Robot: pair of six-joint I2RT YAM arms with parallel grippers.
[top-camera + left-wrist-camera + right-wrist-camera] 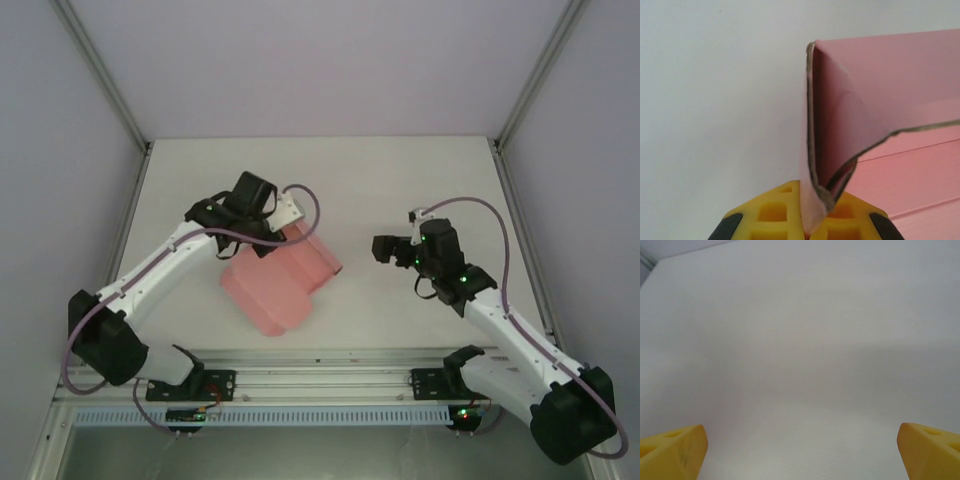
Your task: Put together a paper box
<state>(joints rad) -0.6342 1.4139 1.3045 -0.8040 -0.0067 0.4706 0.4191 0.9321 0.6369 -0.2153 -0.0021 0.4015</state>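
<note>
Left gripper [809, 222] is pinching a raised flap edge of the pink paper box [278, 285], which is held up centre-left in the top view. Right gripper [386, 248] is hanging wide open right of centre, holding nothing. I'm suggesting a firm pinch while the right folds the opposite wall.

From overhead I saw the paper box [280, 285] held up above the counter [420, 180], left of centre. The left fingers [772, 212] sat at its far side, seemingly clamped on its upturned edge. The right fingers [670, 452] hung well apart to its right, over the counter.
</note>
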